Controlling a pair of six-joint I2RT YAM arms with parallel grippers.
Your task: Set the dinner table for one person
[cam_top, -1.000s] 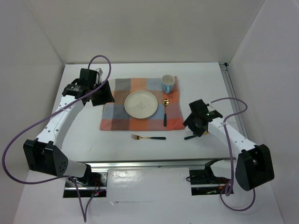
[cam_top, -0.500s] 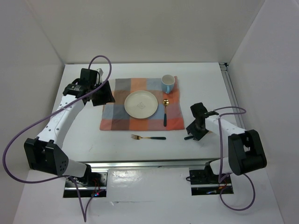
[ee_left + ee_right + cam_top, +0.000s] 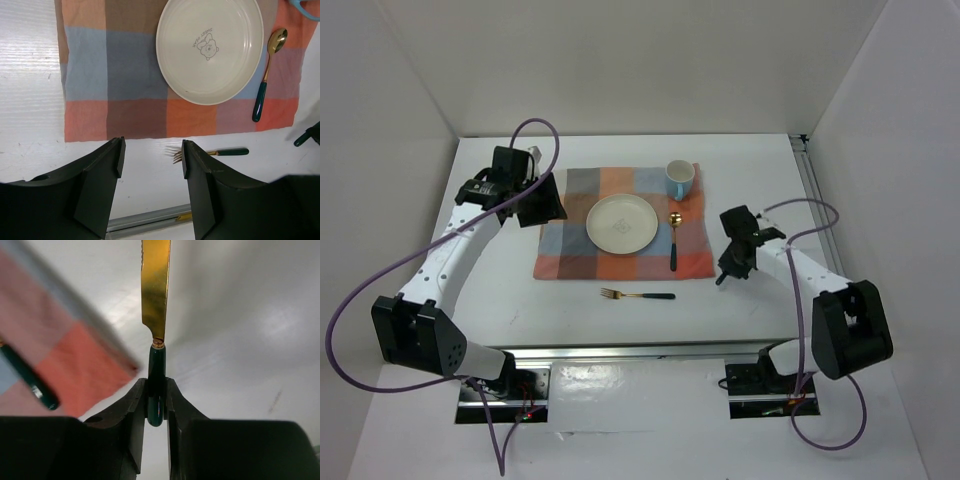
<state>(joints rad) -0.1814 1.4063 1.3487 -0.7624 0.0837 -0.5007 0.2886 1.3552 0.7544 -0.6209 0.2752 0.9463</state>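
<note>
My right gripper [image 3: 734, 262] is shut on the green handle of a gold-bladed knife [image 3: 155, 295], just right of the checked mat's [image 3: 560, 250] near right corner, over the white dinner table [image 3: 750, 170]. In the right wrist view the gripper [image 3: 156, 400] pinches the handle and the blade points away. On the mat lie a cream plate [image 3: 622, 222], a blue cup [image 3: 679, 179] and a gold spoon [image 3: 674, 240]. A fork [image 3: 638, 295] lies on the table in front of the mat. My left gripper [image 3: 542, 200] is open and empty above the mat's left edge.
Metal rails run along the table's near edge [image 3: 640, 350] and right edge [image 3: 815, 200]. White walls close in the left, back and right. From the left wrist I see the plate [image 3: 210, 47], spoon [image 3: 265, 75] and fork [image 3: 210, 151].
My right gripper has swung round and moved a little left and away, toward the mat, and the knife has come off the table with it. The left arm has not moved.
</note>
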